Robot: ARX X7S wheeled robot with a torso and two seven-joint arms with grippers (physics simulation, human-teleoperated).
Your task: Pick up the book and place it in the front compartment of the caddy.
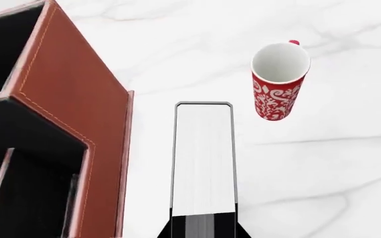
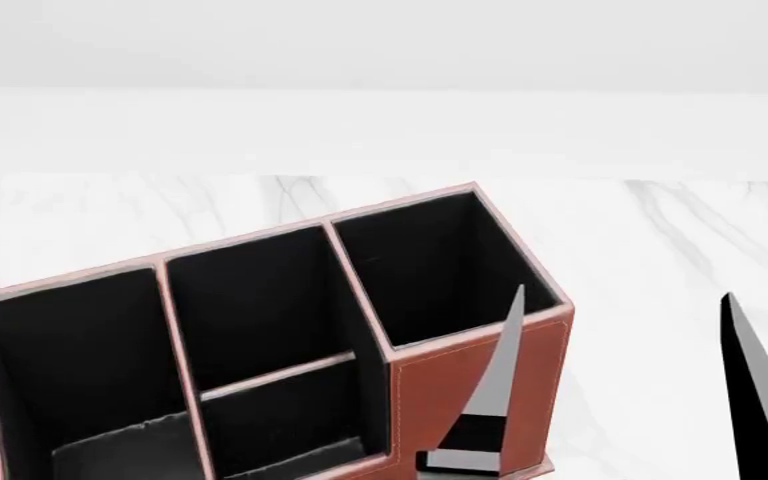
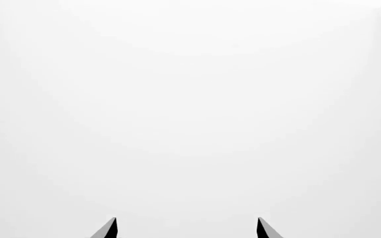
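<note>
Book [image 1: 204,158] sits clamped in left end effector [image 1: 204,225], page edge up, hanging over the marble surface [image 1: 323,173] just beside caddy [image 1: 71,99] outer wall, mug [image 1: 280,82] near its far end. Right end effector [image 3: 185,229]: fingers spread apart, nothing btwn them.

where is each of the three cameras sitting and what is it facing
Left wrist view: on the left arm, looking down past its gripper, shut on the book, with the caddy beside it and the mug on the marble table.
Head view: on the head, looking forward and down into the caddy; finger tips of the right arm show.
Right wrist view: on the right arm, facing blank white; only its open gripper tips show.
Shared: left wrist and head views both show the caddy and the marble table.
</note>
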